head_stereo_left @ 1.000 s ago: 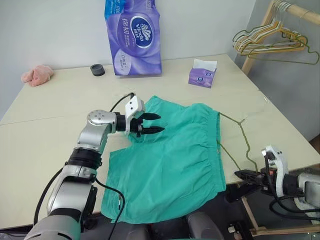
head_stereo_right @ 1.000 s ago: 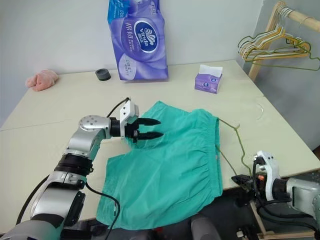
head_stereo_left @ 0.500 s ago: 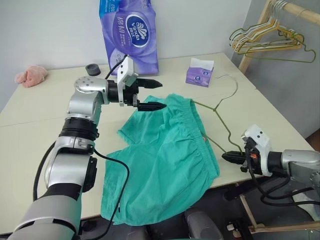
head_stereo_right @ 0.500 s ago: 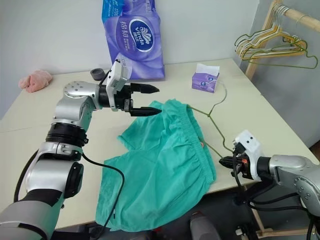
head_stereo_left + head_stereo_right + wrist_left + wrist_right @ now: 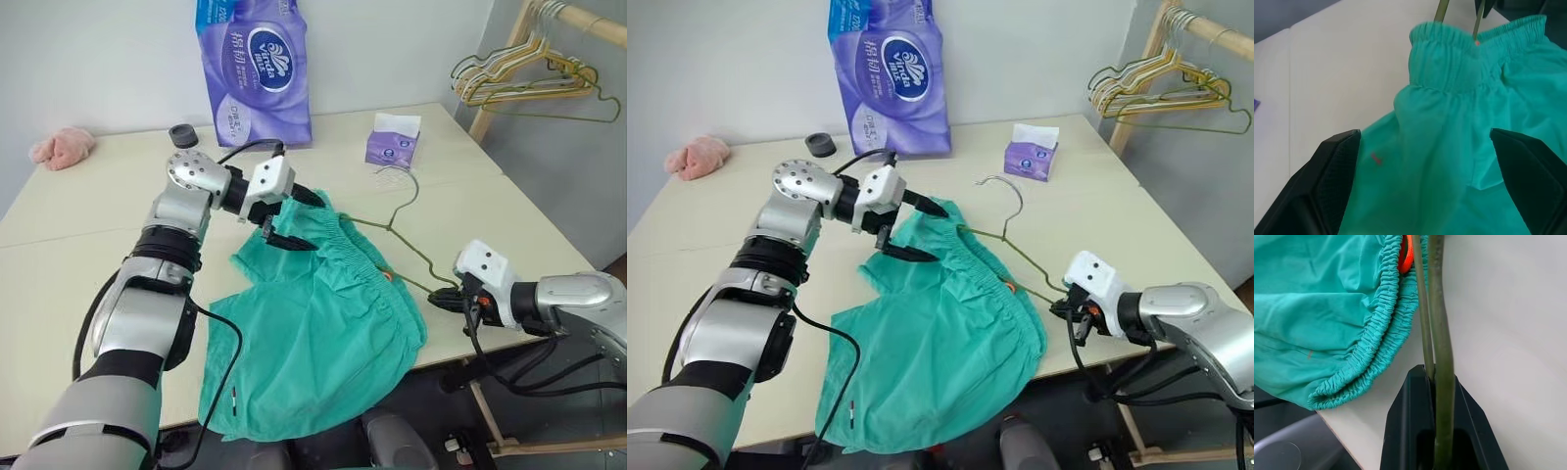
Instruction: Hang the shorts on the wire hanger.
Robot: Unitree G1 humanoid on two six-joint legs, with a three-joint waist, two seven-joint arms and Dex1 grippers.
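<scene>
shorts point(image 5: 323, 323) draped on the desk point(image 5: 78, 255), wire hanger point(image 5: 1009, 250) threaded in at the waistband.

the hanger's corner is clamped in the right hand point(image 5: 438, 298); the left hand point(image 5: 911, 227) is spread wide over the cloth. a "vinda" logo is read on the purple pack point(image 5: 257, 69); the hanger's far end is hidden inside the shorts.

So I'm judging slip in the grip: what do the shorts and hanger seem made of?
The shorts: thin, matte teal woven cloth, probably cotton; it creases softly and gathers at the waistband. The wire hanger: thin wire, apparently metal, with a smooth olive-green coating.
</scene>
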